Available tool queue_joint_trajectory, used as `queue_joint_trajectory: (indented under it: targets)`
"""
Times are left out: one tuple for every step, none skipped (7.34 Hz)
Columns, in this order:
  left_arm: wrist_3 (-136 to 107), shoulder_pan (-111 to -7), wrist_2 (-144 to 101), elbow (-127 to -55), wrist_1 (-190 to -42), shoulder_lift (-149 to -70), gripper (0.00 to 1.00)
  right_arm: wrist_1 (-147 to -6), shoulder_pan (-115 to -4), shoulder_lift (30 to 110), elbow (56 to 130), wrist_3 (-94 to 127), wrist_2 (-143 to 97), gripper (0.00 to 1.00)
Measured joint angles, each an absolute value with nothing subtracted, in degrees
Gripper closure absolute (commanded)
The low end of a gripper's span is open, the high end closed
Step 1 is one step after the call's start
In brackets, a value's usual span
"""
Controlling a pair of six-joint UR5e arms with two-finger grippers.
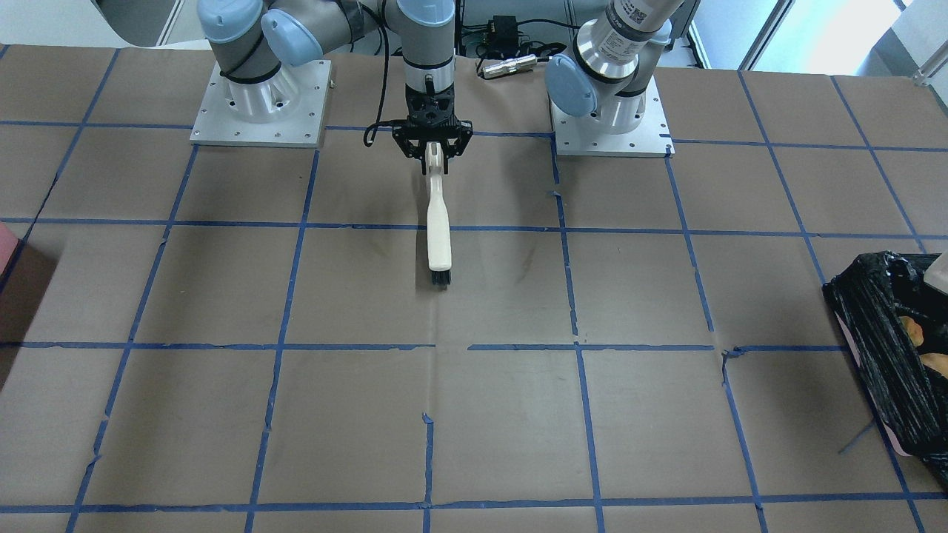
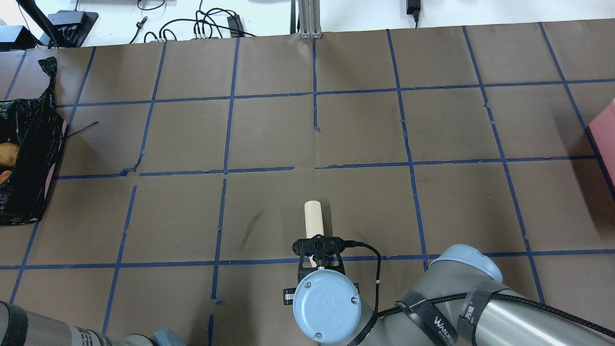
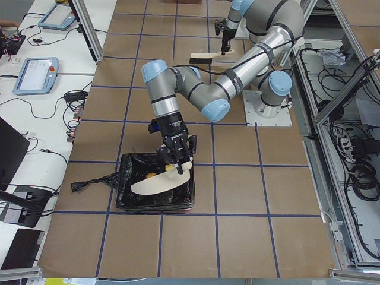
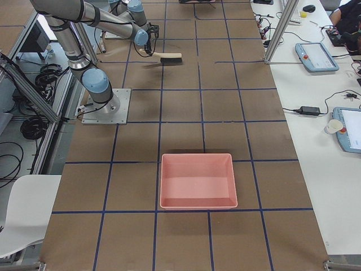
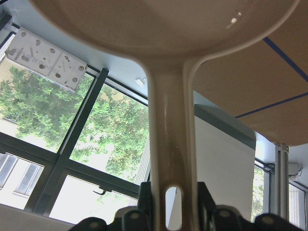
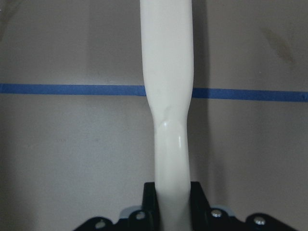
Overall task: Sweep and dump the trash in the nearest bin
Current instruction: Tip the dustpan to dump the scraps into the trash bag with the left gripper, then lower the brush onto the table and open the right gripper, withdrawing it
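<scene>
desk (image 1: 355, 414): brown paper with a blue tape grid, and tbh I can't spot a single scrap left on it in any view.
bin (image 1: 878, 348): black-bagged, sits at the desk end on the robot's left.
pink tray (image 4: 196, 157): at the opposite end, nothing visible in it, not the target.
dustpan (image 3: 160, 184): cream, held right over the open bin and tipped down into it. From the side view nothing shows on it.
brush (image 1: 438, 222): cream handle, black bristles, parked mid-desk close to the robot bases and well apart from the bin.
left end effector (image 5: 171, 211): pinching the dustpan handle.
right end effector (image 1: 435, 152): clamped on the end of the brush handle.
trash (image 1: 912, 331): yellowish-tan lumps lying inside the black bag.
step: looks like the tail end of the dump; sweeping seems done since the scraps are in the bin.
next move: I'd guess level the pan and lift it straight up clear of the crinkly bag so it doesn't snag, then pull back over the desk. The brush arm has nothing left to sweep.
</scene>
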State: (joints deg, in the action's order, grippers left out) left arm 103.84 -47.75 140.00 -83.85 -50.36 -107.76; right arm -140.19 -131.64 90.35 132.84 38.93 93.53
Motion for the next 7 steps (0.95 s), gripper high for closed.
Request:
queue_joint_trajectory:
  targets:
    - [104.2,-47.5,138.4,-83.5,-51.5,-105.6,0.99,-140.2,-131.5,90.4,132.8,38.6,93.6,0.06]
    - [104.1,-47.4,136.2,-83.6,-53.5,-102.7,0.99,-140.2,-131.2,90.4,132.6,37.6,93.6,0.01]
    - [103.9,-47.5,133.9,-84.2,-55.7,-99.9,0.99,-140.0,-130.2,90.6,131.9,36.3,93.7,0.00]
    - [103.5,-47.4,130.6,-84.5,-58.1,-97.9,0.99,-139.5,-128.6,90.7,130.5,35.5,93.6,0.00]
    - [103.0,-47.2,127.3,-84.5,-60.3,-96.4,0.99,-138.5,-127.1,90.8,128.5,34.6,93.4,0.00]
    - [102.2,-47.2,124.2,-84.4,-63.0,-94.9,0.99,-135.8,-125.7,91.1,125.9,33.5,92.9,0.00]
    - [101.1,-47.2,120.3,-84.4,-66.4,-93.5,0.99,-130.7,-123.8,91.8,122.0,31.5,92.7,0.00]
